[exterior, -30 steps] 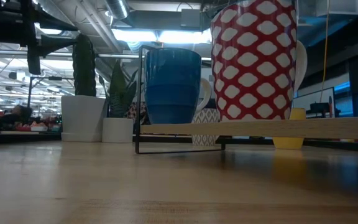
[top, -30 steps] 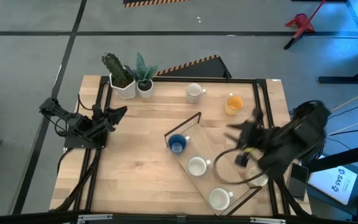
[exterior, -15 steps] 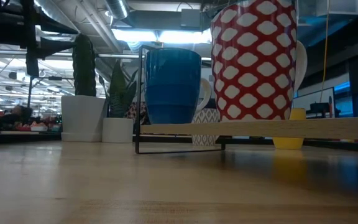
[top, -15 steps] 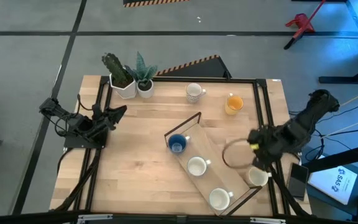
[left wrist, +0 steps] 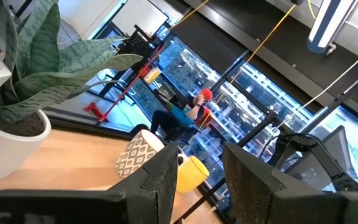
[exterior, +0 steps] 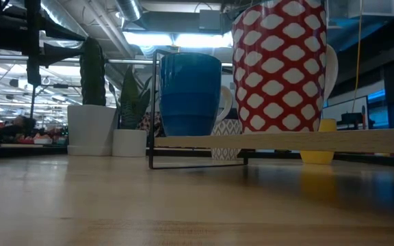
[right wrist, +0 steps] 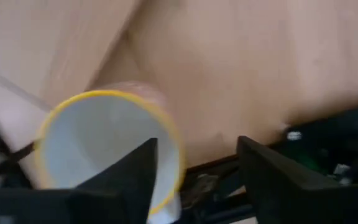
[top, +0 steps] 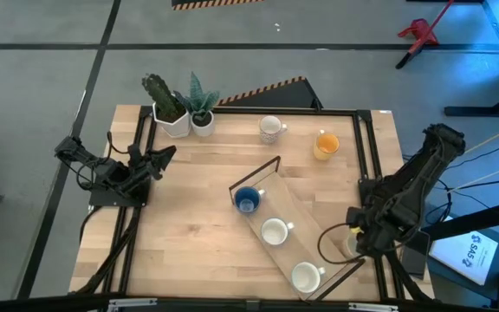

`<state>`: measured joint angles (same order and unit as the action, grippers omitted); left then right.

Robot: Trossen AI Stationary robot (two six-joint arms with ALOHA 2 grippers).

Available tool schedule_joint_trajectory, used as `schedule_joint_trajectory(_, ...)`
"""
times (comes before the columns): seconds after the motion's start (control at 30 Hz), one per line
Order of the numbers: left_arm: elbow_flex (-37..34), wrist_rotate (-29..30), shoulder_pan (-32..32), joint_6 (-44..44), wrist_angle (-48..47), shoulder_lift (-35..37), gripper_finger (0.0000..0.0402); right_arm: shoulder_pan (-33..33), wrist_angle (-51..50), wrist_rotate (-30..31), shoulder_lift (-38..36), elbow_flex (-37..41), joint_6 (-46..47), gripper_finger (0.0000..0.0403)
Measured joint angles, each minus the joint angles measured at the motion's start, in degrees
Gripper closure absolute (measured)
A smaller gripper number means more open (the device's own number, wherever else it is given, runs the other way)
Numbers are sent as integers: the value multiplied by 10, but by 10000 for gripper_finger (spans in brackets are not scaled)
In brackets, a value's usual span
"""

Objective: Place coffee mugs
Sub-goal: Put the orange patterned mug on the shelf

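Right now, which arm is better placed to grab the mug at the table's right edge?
Right. The right gripper is directly over the yellow-rimmed mug, fingers open, one already inside the rim in its wrist view. The left gripper sits parked at the far left edge near the plants, across the whole table.

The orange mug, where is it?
In the high view, the small orange mug stands at the table's far right, right of the patterned white mug.

Right arm has swung back from mid-worktop toward the near right corner. Its hand (top: 359, 241) has come down over the yellow-rimmed mug (right wrist: 107, 146) there, which the arm now hides from above; fingers stand apart, one inside the rim.
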<state>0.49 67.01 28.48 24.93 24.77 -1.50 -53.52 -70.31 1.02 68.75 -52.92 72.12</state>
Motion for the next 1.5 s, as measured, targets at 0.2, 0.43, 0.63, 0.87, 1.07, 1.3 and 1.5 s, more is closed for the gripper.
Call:
schedule_joint_trajectory(0.2,0,1,0,0,-3,0,280,-1,-6,-14,0,2,-18,181)
schedule_joint_trajectory(0.43,0,1,0,0,-19,0,280,-1,-6,-17,16,2,-47,209)
schedule_joint_trajectory(0.63,0,3,0,0,-19,0,280,-1,11,-17,35,2,-47,218)
schedule_joint_trajectory(0.87,0,3,0,0,-19,0,280,-1,12,-16,59,2,-48,219)
schedule_joint_trajectory(1.07,0,3,0,0,-19,0,280,-1,12,-23,70,2,-44,238)
schedule_joint_trajectory(1.3,0,3,0,0,-20,0,280,0,50,-53,69,33,-31,342)
schedule_joint_trajectory(1.5,0,3,0,0,-21,0,280,-1,55,-69,63,42,-11,391)
